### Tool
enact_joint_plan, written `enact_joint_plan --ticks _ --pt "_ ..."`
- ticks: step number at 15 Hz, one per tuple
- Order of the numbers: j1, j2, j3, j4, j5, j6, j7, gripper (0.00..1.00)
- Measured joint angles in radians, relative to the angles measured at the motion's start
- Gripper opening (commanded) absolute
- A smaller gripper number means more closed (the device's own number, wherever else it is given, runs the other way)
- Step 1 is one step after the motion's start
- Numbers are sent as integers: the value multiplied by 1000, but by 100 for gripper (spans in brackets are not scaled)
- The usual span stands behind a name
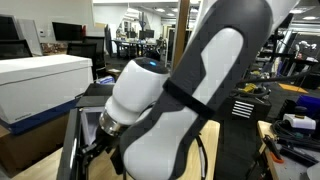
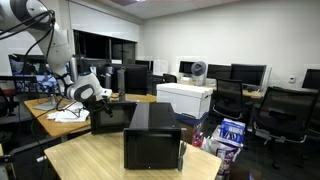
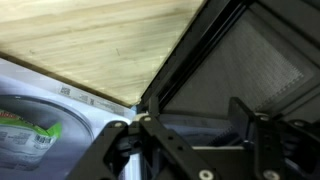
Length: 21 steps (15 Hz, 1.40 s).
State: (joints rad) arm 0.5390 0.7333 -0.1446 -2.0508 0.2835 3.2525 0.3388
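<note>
My gripper point(image 3: 187, 140) sits spread wide along the bottom of the wrist view, clasping nothing. The black mesh door point(image 3: 245, 60) fills the right, with the wooden tabletop point(image 3: 90, 40) upper left.

Black microwave point(image 2: 152, 140), boxy, upright on wooden table point(image 2: 90, 160), near its edge. Plain dark face toward camera in an exterior view. Door point(image 2: 112, 118) swung open, standing out from far side of body. In wrist view, close up: glossy black frame around fine grey mesh window point(image 3: 255, 70), slanting across picture, corner over table. Inside partly visible.
</note>
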Motion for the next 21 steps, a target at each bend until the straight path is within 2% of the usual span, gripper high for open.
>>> enact_joint_plan --ticks 1,2,5,7,10,13,14,17,20,21 --pt "11 27 -45 104 3 -103 29 100" --pt "12 30 -54 116 4 -112 35 100" --pt "45 51 -108 191 4 -243 158 100" --pt "106 92 -195 281 -9 -368 311 100" --pt "123 136 -234 382 -56 -490 474 100" --pt "103 152 -221 485 -122 -682 626 100" --pt "83 157 -202 530 -149 -766 683 100" --pt "33 169 -145 612 -201 -907 788 100" --pt "-6 169 -95 626 -274 -911 809 100" --pt "-24 165 -73 604 -324 -853 809 100"
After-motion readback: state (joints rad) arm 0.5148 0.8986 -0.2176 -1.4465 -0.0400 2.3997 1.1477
